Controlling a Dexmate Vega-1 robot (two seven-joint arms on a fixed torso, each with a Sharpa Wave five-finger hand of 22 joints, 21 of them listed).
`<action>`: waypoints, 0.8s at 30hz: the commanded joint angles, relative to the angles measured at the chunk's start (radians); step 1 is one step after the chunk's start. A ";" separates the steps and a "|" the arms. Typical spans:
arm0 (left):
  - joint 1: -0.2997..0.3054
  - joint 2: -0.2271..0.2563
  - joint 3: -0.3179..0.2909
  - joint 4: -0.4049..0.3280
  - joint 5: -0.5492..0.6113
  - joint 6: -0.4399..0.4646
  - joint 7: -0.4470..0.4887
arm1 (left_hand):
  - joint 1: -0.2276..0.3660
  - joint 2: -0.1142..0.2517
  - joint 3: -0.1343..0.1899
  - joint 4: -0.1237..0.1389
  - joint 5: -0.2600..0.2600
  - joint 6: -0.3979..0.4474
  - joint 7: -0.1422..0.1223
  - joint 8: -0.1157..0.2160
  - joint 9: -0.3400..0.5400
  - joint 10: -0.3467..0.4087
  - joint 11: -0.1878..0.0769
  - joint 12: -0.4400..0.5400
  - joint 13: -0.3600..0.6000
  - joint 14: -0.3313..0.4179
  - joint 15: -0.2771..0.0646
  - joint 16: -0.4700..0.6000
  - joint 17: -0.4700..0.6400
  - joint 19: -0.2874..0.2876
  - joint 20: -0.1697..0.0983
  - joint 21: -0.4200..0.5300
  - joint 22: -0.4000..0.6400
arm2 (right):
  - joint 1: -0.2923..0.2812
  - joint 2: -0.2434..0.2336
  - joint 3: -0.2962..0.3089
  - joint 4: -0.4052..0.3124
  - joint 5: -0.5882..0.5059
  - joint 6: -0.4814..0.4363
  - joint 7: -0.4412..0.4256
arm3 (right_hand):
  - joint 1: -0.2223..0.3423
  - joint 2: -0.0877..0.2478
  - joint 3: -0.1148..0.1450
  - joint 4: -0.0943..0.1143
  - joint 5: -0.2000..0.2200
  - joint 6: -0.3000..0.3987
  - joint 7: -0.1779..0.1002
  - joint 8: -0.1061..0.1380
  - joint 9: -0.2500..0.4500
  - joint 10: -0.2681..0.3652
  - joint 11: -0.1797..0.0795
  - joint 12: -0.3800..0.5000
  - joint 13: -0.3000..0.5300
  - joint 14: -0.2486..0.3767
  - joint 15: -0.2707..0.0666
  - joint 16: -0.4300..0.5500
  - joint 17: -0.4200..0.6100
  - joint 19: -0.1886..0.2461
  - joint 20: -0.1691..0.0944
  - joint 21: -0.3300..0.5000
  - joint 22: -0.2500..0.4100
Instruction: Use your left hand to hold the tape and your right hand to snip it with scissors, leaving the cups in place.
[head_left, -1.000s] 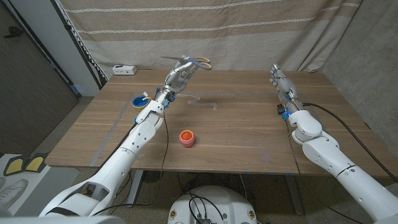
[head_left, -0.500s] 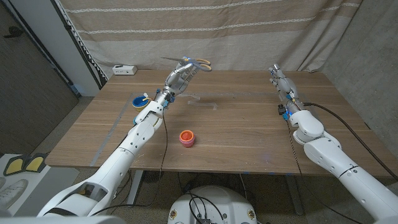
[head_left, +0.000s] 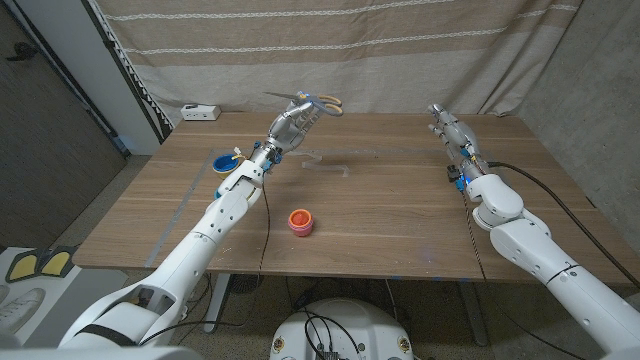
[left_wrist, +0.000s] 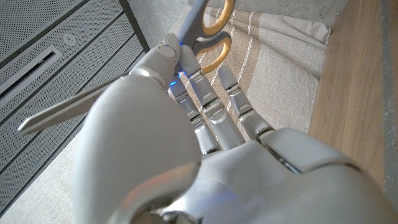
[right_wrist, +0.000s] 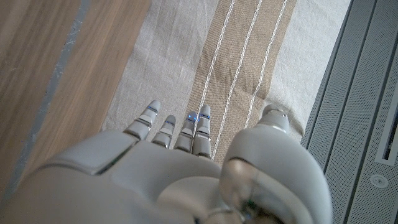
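Wooden table (head_left: 400, 200) spreads under both my arms. My left hand (head_left: 290, 125) grips the scissors (head_left: 310, 100) raised over the far edge, fingers wrapped by the orange handles. My right hand (head_left: 448, 125) holds nothing, fingers straight and close. The blue tape (head_left: 224, 162) sits half hidden behind my left forearm. An orange cup (head_left: 300, 221) stands mid-table.

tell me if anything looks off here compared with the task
Yes: the orange-handled metal scissors are gripped by the left hand, raised above the wooden table, though the task gives them to the right hand, which holds nothing.
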 joint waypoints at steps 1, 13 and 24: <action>-0.045 0.000 0.017 0.061 0.006 0.049 -0.034 | 0.003 0.005 0.061 0.057 0.002 -0.002 0.000 -0.003 0.004 0.051 0.012 0.005 0.035 -0.004 -0.004 0.000 0.001 -0.007 -0.131 0.005 -0.001 | 0.007 -0.012 -0.002 -0.026 0.005 -0.005 0.018 | 0.029 0.001 0.003 -0.013 -0.002 0.023 0.000 0.007 0.001 0.013 -0.005 0.005 -0.001 0.016 -0.056 0.005 0.003 0.018 0.008 0.006 0.002; -0.063 -0.012 0.031 0.081 0.029 0.056 -0.045 | 0.003 0.006 0.061 0.057 0.001 0.001 0.000 -0.004 0.002 0.050 0.012 0.003 0.036 -0.005 -0.004 0.001 0.001 -0.008 -0.131 0.008 -0.004 | 0.007 -0.057 -0.001 -0.058 -0.020 -0.030 0.038 | 0.101 0.014 0.035 -0.041 -0.014 0.152 0.008 0.038 0.003 0.019 0.011 0.001 -0.001 0.016 -0.040 0.000 0.003 0.023 0.022 -0.006 0.003; -0.079 -0.031 0.044 0.105 0.035 0.067 -0.055 | 0.002 0.006 0.061 0.057 0.001 0.002 -0.002 -0.005 0.001 0.050 0.012 0.002 0.036 -0.005 -0.004 0.001 0.001 -0.009 -0.130 0.011 -0.007 | -0.018 -0.097 0.001 -0.105 -0.045 -0.053 0.043 | 0.119 0.011 0.042 -0.043 -0.023 0.153 0.021 0.025 0.004 0.001 0.070 -0.009 -0.001 0.002 -0.023 -0.003 0.004 -0.012 0.041 -0.020 0.005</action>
